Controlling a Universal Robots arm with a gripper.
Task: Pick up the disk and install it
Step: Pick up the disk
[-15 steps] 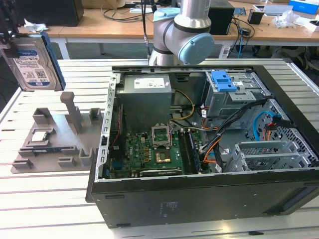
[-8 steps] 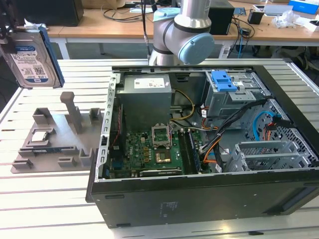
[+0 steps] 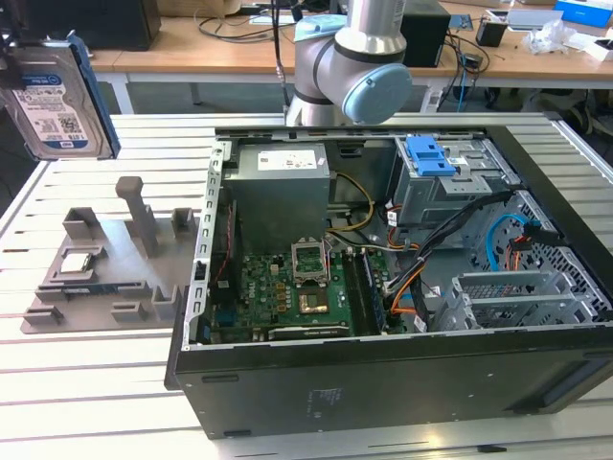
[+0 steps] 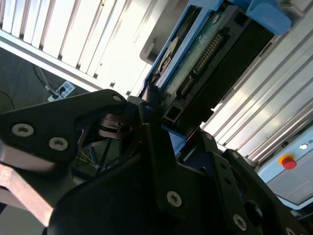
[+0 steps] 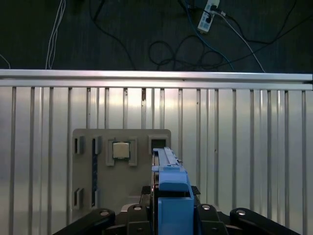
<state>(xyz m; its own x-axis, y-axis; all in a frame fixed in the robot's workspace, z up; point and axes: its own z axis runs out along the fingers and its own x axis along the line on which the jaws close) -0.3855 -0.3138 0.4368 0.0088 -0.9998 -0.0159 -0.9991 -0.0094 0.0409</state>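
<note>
We see the disk point(image 3: 57, 101) lifted clear of the slatted table point(image 3: 67, 383). It hangs upright at about 10 o'clock in the exterior view, above the grey fixture tray point(image 3: 105, 268) and well apart from the open computer case point(image 3: 402, 383).

In the second wrist view the gripper point(image 4: 149, 111) is closed across the whole thickness of the blue-framed disk, with a finger on each side.

We judge 3 risks from here:
- The disk could pivot or slide between the jaws if the arm point(image 3: 354, 57) swings fast.
- The drive cage point(image 3: 450, 196), near 2 o'clock, has a blue bracket point(image 3: 429, 155) on top and loose cables point(image 3: 460, 218) draped across it, and either could snag the frame.
- A tilted disk might jam at the cage mouth.
</note>
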